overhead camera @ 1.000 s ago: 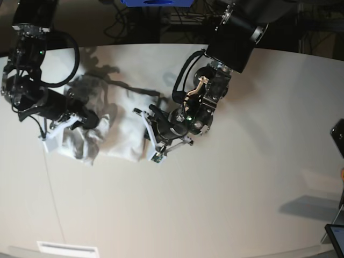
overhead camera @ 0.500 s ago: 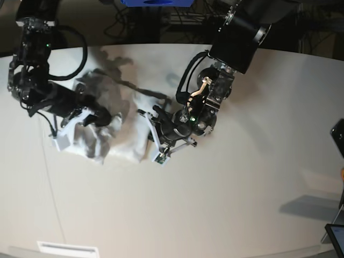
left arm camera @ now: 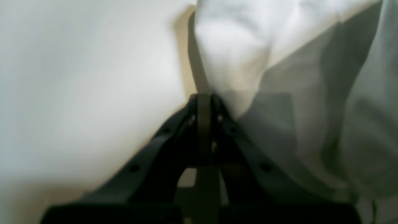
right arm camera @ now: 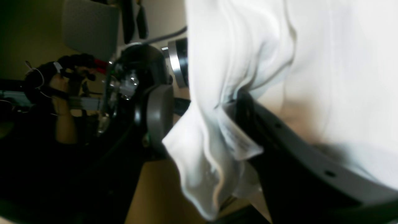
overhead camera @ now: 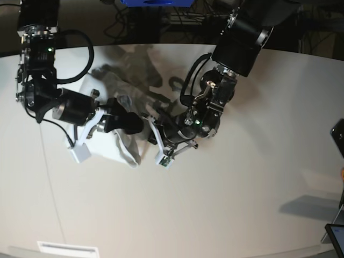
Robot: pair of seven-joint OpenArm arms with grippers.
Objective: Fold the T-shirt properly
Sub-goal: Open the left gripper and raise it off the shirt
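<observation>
The T-shirt [overhead camera: 115, 137] lies bunched on the desk [overhead camera: 242, 188], on the left half of the base view, between the two arms and partly under them. It is a crumpled heap with loose folds and no flat, squared shape, so I judge the fold to be in an early or middle stage: one side looks gathered over toward the middle, but smoothing and the final folds are left to do.

The right arm [overhead camera: 48, 97] comes down from the upper left of the base view and lies low across the shirt, its wrist reaching toward the middle. Its fingers [right arm camera: 248, 102] stand partly apart in the wrist view, and a hemmed edge of cloth hangs loosely over one of them; I cannot tell whether they grip it or are letting it go.

The left arm [overhead camera: 231, 54] comes down from the upper right, bends sharply at the wrist and points at the shirt's near edge. Its fingers [left arm camera: 204, 102] are pressed fully together at the rim of the cloth, just where shirt meets bare desk; the blurred wrist view does not show for certain whether a thin pinch of cloth is caught between them
</observation>
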